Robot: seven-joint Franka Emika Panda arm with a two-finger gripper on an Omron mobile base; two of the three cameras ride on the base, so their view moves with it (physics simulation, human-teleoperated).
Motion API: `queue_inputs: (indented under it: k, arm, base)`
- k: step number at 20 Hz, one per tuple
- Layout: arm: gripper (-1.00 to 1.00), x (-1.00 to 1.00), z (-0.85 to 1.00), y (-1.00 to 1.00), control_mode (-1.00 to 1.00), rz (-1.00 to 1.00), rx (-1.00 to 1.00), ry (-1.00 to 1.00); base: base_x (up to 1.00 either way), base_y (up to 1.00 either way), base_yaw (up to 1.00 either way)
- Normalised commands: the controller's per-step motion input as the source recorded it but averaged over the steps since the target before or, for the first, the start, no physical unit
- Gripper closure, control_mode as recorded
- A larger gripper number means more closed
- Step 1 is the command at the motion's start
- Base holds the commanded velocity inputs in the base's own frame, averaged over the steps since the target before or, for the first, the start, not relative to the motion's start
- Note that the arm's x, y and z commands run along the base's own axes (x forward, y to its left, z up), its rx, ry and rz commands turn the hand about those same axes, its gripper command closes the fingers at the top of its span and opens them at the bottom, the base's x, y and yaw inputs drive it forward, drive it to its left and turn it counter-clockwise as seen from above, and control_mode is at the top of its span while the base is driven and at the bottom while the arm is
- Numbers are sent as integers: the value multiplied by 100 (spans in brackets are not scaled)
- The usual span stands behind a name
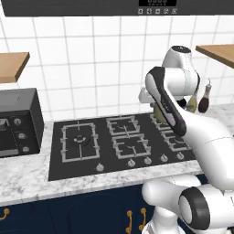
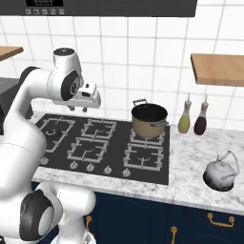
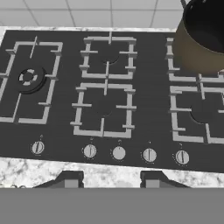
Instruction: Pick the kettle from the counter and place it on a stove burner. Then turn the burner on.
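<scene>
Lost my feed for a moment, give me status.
Gripper open, empty, above the stove knobs. Kettle untouched on counter, right of stove. Big burner free; pot on back right burner.

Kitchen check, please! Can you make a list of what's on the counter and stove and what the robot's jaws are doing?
Surface: marbled counter, black cooktop.
Job's things: kettle upright on the counter right of the cooktop; large burner bare.
Clutter: brass pot on a back burner; two bottles by the wall.
Grippers: gripper above the knobs, jaws apart, holding nothing.
Cables: nothing seen.
Surroundings: tiled wall, wooden shelf, dark oven.
</scene>
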Motion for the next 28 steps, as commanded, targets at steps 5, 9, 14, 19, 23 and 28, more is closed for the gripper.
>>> queue_inputs:
  k: [5,9,14,19,23,28]
  arm:
    - [-100,-32,0,-28,-100,-2,0,-3]
    - [-100,-53,0,-96,-100,-17,-1,-11]
    - [-100,-53,0,-97,-100,-26,-6,-17]
    - [-100,-65,0,-94,-100,-24,-7,-28]
    - [-100,-70,3,-100,-100,-25,-3,-27]
    - [-100,-43,10,-100,-100,-32,-1,-7]
  base:
    - [0,0,0]
    - [0,0,0]
    - [0,0,0]
    - [0,0,0]
    - [0,0,0]
    - [0,0,0]
